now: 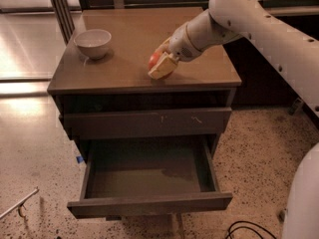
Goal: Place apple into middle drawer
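Note:
The apple (154, 59) is red-orange and is held just above the top of the grey-brown cabinet (124, 71), right of centre near the front edge. My gripper (160, 59) reaches in from the right, low over the top. Its pale fingers (162, 69) lie against the apple on both sides, shut on it, and most of the apple is hidden by them. The middle drawer (149, 203) is pulled wide open below, with a plain front panel and an empty dark tray. It sits well below and in front of the apple.
A white bowl (92, 43) stands on the cabinet top at the back left. A closed drawer front with small pale scratches (149, 122) lies above the open drawer. Speckled floor surrounds the cabinet, and black cables (244, 229) lie at the lower right.

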Robot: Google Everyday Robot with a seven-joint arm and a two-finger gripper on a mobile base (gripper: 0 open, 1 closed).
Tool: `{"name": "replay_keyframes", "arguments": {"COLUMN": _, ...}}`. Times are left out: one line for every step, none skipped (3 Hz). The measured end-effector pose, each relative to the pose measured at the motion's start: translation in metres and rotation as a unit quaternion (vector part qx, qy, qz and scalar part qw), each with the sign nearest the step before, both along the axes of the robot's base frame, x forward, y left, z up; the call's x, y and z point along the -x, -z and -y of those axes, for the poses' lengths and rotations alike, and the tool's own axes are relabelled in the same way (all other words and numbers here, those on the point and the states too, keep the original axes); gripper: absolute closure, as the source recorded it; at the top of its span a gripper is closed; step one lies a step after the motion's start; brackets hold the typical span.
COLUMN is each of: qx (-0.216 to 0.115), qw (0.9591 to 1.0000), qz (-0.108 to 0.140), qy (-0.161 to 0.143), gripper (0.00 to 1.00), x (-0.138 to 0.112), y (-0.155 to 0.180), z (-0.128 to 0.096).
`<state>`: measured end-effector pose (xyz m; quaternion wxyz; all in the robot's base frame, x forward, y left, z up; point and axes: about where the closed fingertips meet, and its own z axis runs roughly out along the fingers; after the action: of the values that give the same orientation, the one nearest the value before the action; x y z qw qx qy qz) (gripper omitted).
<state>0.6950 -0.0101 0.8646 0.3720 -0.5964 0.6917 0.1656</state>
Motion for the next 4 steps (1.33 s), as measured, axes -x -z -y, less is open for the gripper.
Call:
{"name": "replay_keyframes", "arguments": {"qx": 0.007, "qw": 0.9997, "qz": -0.018, "qy": -0.013, "gripper": 1.00, "x": 0.061, "y": 0.001, "z": 0.005}}
{"name": "replay_keyframes", "arguments": {"qx": 0.007, "qw": 0.9997, "qz": -0.018, "qy": -0.013, "gripper": 1.00, "x": 0.061, "y": 0.000, "z": 0.005}}
{"name": "replay_keyframes", "arguments": {"qx": 0.004, "qw": 0.9996, "qz": -0.027, "qy": -0.002, "gripper": 1.00, "x": 0.072, "y": 0.032, "z": 0.005}}
{"name": "replay_keyframes", "arguments": {"qx": 0.006, "qw": 0.9984, "qz": -0.052, "qy": 0.021, "gripper": 1.00, "x": 0.101, "y": 0.078, "z": 0.006}}
